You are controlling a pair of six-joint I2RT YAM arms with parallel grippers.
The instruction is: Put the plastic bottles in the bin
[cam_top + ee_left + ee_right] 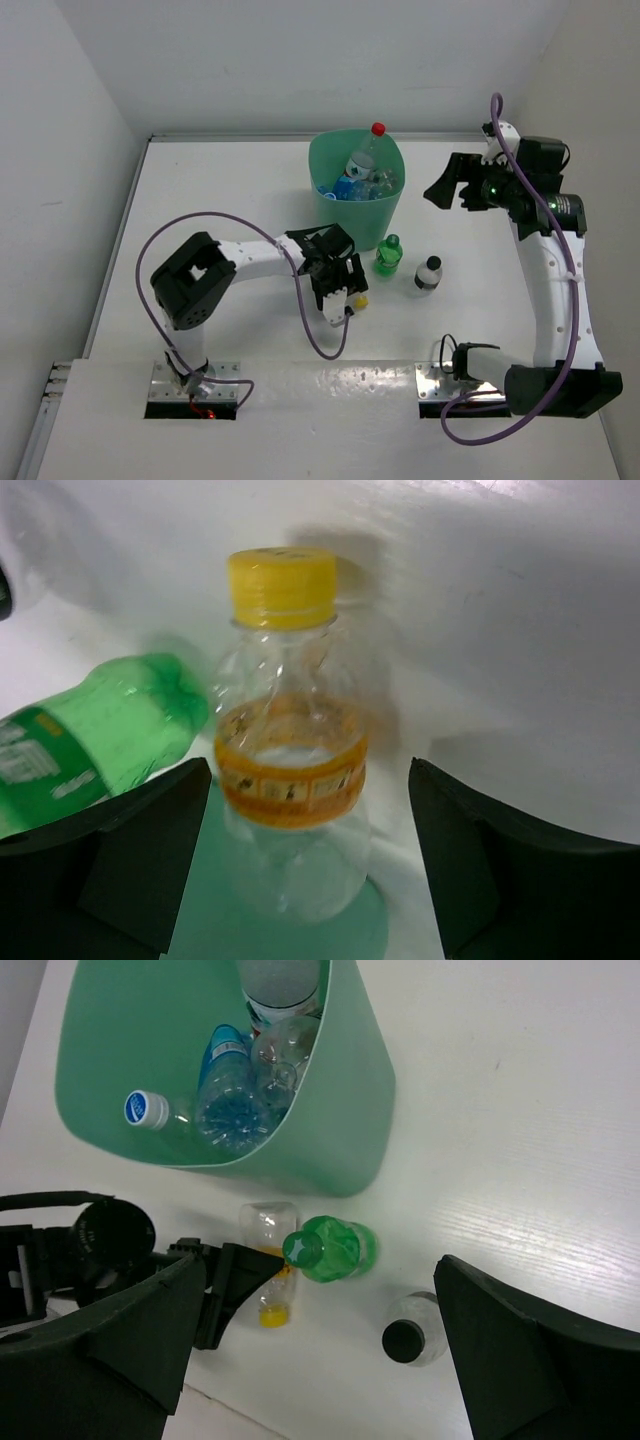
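The mint-green bin [345, 205] stands at the table's back middle with several plastic bottles inside, one red-capped bottle [377, 131] sticking up. Three bottles are on the table in front of it. A yellow-capped bottle [290, 760] lies on its side between the fingers of my open left gripper [345, 290], with a gap on each side. A green bottle [388, 255] and a black-capped clear bottle [427, 275] stand upright to its right. My right gripper [450, 187] hovers open and empty, high to the right of the bin, looking down on the bin [345, 1150] and all three bottles.
The green bottle [90, 740] is close to the left finger in the left wrist view. The left arm's purple cable [310, 330] loops over the table near the front. White walls close in the table at the back and both sides.
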